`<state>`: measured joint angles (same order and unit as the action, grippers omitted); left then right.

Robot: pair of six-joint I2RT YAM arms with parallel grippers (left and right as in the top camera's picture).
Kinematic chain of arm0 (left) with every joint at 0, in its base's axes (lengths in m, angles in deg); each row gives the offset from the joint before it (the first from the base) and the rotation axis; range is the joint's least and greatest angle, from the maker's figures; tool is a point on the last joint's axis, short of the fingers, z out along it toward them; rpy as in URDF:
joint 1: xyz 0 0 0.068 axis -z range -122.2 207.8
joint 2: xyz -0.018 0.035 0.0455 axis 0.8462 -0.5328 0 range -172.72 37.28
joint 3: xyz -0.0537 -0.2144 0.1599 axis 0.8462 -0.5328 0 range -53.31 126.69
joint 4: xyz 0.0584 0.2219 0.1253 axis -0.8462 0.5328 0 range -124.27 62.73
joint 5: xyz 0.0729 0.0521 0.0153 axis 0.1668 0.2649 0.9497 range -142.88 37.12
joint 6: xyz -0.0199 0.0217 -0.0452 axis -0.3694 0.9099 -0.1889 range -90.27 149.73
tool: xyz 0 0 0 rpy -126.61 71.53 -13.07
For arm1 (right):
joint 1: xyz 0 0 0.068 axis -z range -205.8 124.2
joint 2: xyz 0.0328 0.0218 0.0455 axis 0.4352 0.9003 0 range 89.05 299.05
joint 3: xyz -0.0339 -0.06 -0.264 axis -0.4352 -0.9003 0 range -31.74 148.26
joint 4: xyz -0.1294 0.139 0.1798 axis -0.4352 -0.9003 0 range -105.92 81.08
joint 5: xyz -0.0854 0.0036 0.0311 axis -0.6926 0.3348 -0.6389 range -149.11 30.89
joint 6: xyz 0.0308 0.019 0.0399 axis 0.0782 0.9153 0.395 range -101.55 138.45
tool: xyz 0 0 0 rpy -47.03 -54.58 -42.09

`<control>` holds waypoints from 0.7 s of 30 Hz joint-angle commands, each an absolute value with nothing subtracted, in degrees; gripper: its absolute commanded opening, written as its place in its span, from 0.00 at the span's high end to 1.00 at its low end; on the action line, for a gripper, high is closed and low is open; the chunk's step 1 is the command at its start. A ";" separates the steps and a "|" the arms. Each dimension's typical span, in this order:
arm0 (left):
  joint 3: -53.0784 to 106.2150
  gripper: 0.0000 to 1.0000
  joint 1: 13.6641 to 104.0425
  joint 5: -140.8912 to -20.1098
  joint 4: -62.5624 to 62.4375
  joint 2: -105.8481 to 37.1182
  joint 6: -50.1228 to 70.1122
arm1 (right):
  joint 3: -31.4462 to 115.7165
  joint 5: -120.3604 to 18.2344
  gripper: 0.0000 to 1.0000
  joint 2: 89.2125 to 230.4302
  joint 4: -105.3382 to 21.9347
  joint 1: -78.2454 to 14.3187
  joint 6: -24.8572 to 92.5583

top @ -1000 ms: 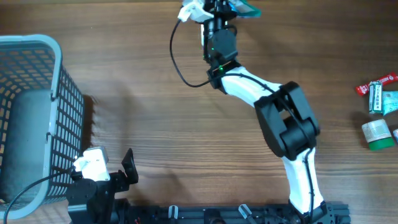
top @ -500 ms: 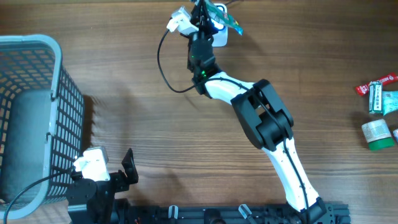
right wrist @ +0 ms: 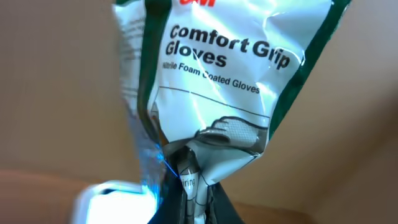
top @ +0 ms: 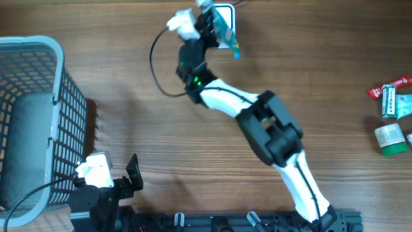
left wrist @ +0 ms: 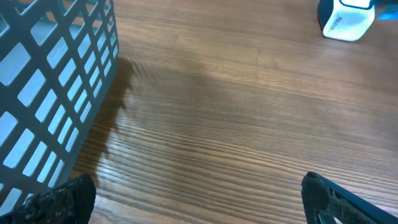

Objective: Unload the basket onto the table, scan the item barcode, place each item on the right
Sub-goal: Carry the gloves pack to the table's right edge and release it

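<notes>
A crinkled, glossy packet of gloves [right wrist: 211, 93], white with green borders and printed "Comfort Grip Gloves", is held pinched at its gathered lower end by the right gripper [right wrist: 189, 199], whose jaws are closed narrowly on the film. The packet is seen right at the scanner [top: 225, 11], a small white box with rounded corners at the far edge of the counter [top: 129, 77]. Whether the two touch cannot be told. In the right wrist view, part of the scanner's pale top is glimpsed just beneath the packet's lower corner.

Well to the left of the scanner, and nearer the robot's base, a grey plastic basket [top: 38, 116] is set on the wood-grain counter. Its walls are an open lattice of square holes, and through its open top only a smooth grey floor is seen. The left gripper [left wrist: 199, 211] is placed just beside the basket's near corner, its dark jaws spread wide, with nothing but wood between them.

Far to the right of the scanner, a small cluster is laid on the wood: a red foil wrapper [top: 389, 86], a flat green-and-white box [top: 393, 103] and a squat white jar with a green band [top: 391, 138]. The three lie close together, well apart from the packet.
</notes>
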<state>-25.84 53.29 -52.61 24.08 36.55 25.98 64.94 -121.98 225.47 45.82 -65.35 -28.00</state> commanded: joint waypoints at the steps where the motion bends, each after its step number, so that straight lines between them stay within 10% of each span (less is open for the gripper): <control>1: -26.15 0.00 53.18 -53.09 23.90 36.94 25.83 | 65.86 -141.87 0.96 215.57 46.63 -56.93 -41.12; 6: -26.15 0.00 53.18 -53.09 23.93 36.94 25.83 | 62.41 -146.11 0.96 214.72 46.33 -32.80 -55.65; 13: -26.15 0.00 53.18 -53.09 23.90 36.94 25.83 | 48.73 -146.04 0.96 214.72 43.99 -7.32 -37.14; 16: -26.15 0.00 53.18 -53.09 23.93 36.94 25.81 | 46.87 -144.88 0.80 214.74 40.25 -5.00 -28.94; 17: -26.15 0.00 53.18 -53.09 23.93 36.94 25.81 | 46.89 -143.53 0.41 214.74 40.36 -4.87 -28.97; 18: -26.15 0.00 53.18 -53.09 23.90 36.94 25.83 | 46.95 -143.27 0.24 214.72 41.23 -4.92 -29.51; 21: -26.15 0.00 53.18 -53.09 23.90 36.94 25.83 | 47.87 -144.75 0.07 214.67 53.67 -6.03 -37.58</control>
